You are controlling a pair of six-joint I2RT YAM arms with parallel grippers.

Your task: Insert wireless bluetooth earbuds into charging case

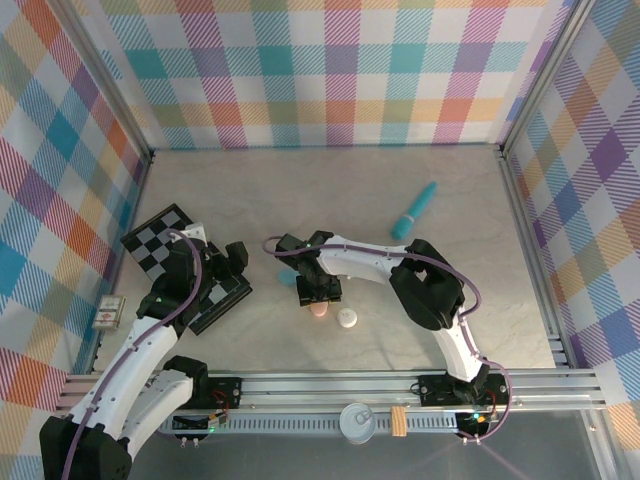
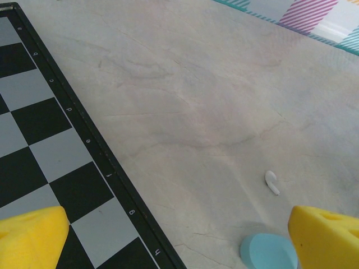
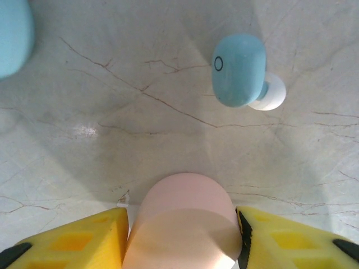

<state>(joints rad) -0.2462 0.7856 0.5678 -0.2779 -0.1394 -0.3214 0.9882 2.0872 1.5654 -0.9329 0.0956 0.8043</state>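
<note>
My right gripper (image 1: 318, 295) (image 3: 182, 238) has its yellow fingers pressed against both sides of a pink pebble-shaped charging case (image 3: 185, 218) (image 1: 319, 309) that rests on the table. Just beyond it lies a pale blue earbud (image 3: 241, 70) with a white tip. A pale blue case (image 3: 11, 33) (image 2: 269, 252) (image 1: 288, 275) sits to the left of it. A white stemmed earbud (image 2: 272, 182) lies on the table near the blue case. My left gripper (image 1: 232, 262) (image 2: 179, 246) hangs wide open over the chessboard's edge, holding nothing.
A black and grey chessboard (image 1: 185, 262) (image 2: 39, 140) lies at the left. A white round case (image 1: 347, 319) sits right of the pink one. A long teal stick (image 1: 414, 211) lies at the back right. Checked walls enclose the table.
</note>
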